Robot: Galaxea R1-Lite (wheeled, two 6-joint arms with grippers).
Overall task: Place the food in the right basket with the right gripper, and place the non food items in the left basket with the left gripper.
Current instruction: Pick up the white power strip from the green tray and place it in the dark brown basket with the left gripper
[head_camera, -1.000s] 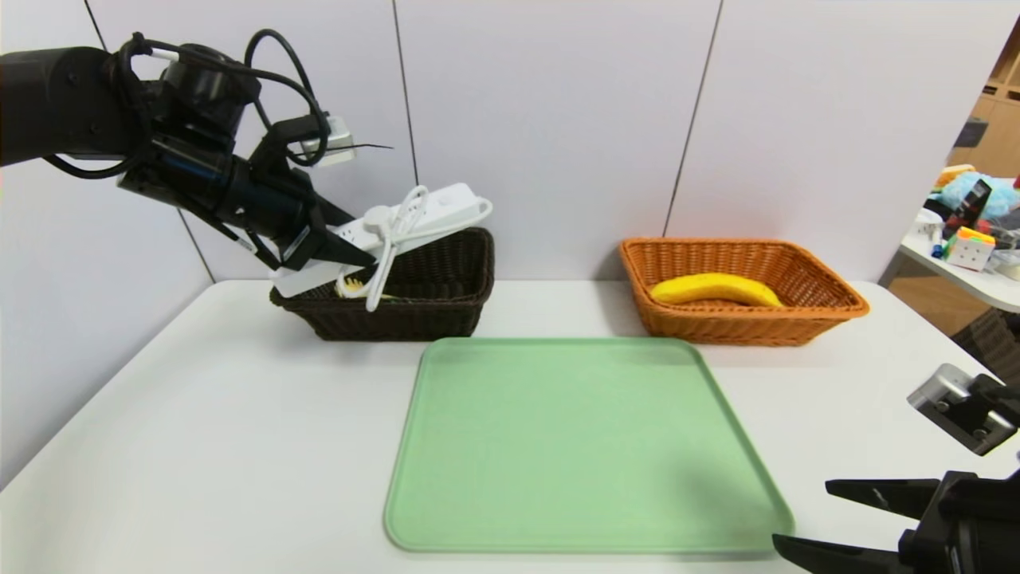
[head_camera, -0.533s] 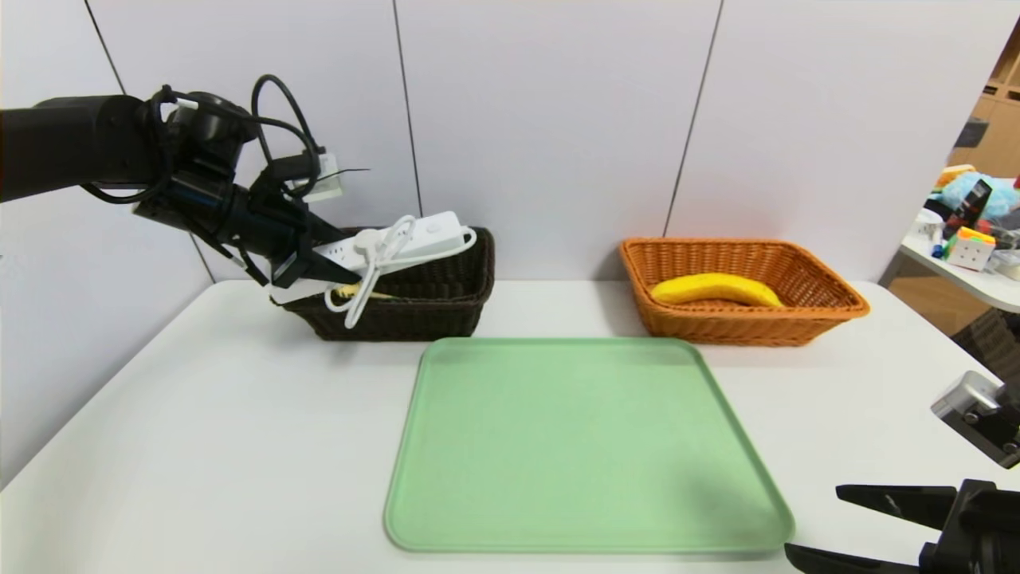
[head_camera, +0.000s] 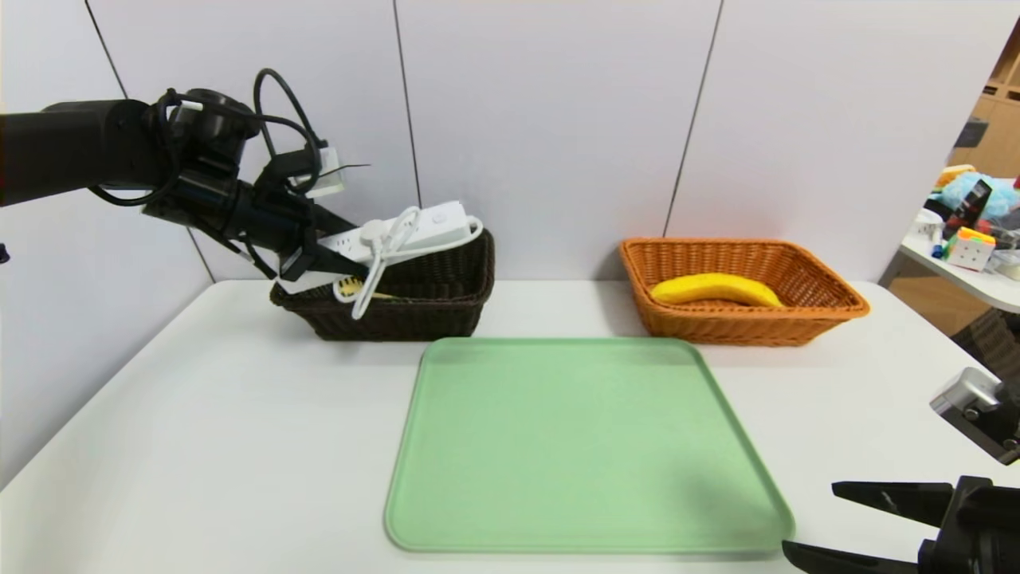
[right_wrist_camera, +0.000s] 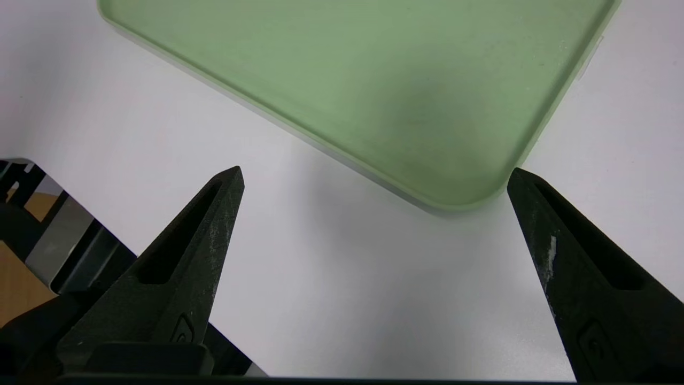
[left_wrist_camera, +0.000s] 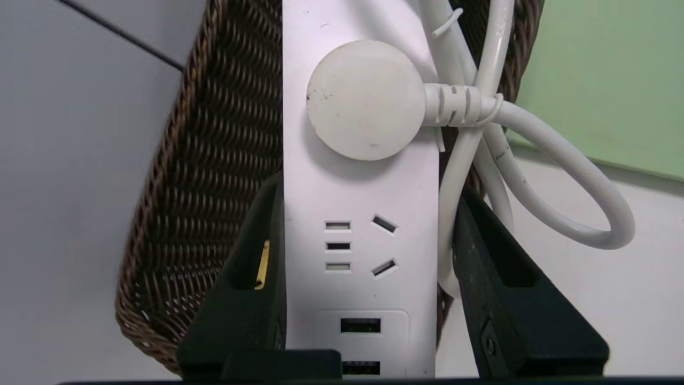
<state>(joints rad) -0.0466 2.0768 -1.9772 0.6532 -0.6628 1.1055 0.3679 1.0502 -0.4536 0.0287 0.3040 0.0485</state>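
right gripper (head_camera: 809, 522): fingers spread, beside the tray's near right corner
tray (head_camera: 590, 446): green, on the table (head_camera: 239, 414)
left gripper (head_camera: 358, 243): pinching the power strip (head_camera: 434, 227) over the dark basket (head_camera: 398, 319)
pasta spoon (head_camera: 351, 287): in that basket
banana (head_camera: 713, 288): in the orange basket (head_camera: 741, 325)

White table (head_camera: 239, 430), two baskets (head_camera: 390, 320), tray (head_camera: 586, 446)

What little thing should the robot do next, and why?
Probably lower the left gripper slightly, then open its jaws: they grip the white power strip over the dark brown basket, but the strip sits tilted, one end raised above the rim.
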